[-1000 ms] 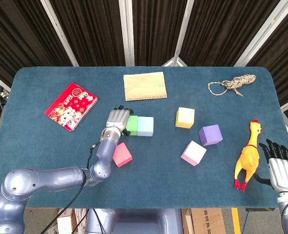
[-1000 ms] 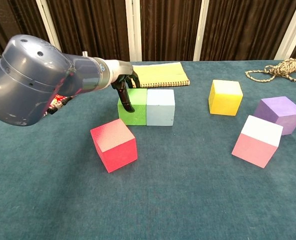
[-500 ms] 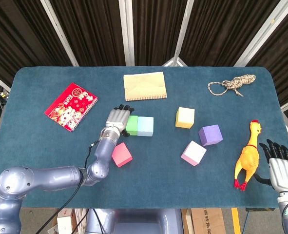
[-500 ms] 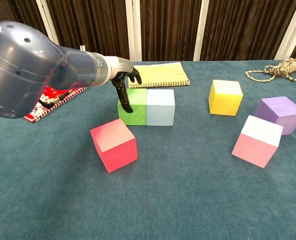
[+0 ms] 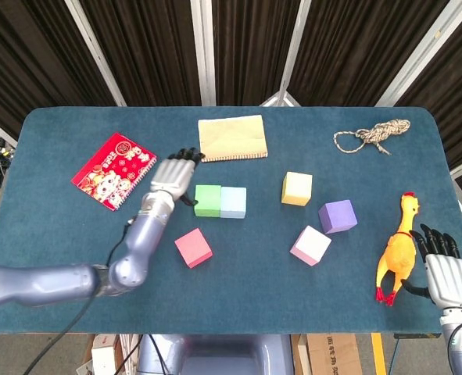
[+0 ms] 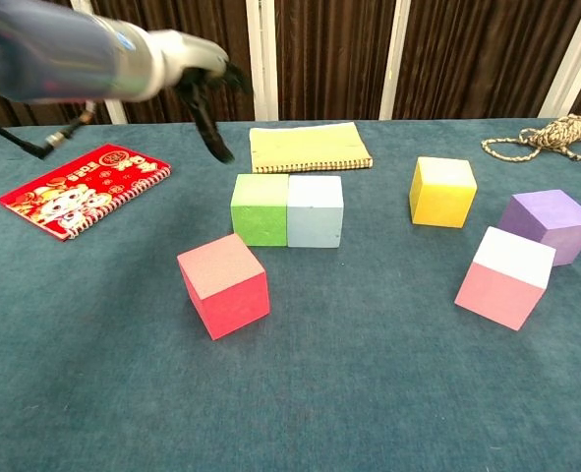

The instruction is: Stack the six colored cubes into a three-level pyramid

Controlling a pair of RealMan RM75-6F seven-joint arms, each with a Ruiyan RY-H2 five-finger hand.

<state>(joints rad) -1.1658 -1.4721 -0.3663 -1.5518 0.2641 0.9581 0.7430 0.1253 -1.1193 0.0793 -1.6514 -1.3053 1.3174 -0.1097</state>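
Hovering above the table with fingers spread and nothing in its grasp, the robot's left hand hangs just to the left of the green cube, clear of it. The green cube sits flush against the light blue cube, the pair forming a short row near the middle of the blue cloth. Just in front of the green cube and slightly left lies the red cube, turned at an angle. Right of the green cube, past the light blue one, stand the yellow cube, then the purple cube, with the pink cube in front of them; all three are apart from one another. No cube rests on another. Behind the green cube lies a tan notebook; to its far left, a red notebook. Well to the right, a rubber chicken lies beside the right hand, whose fingers are apart and empty. A coiled rope sits at the far right corner.
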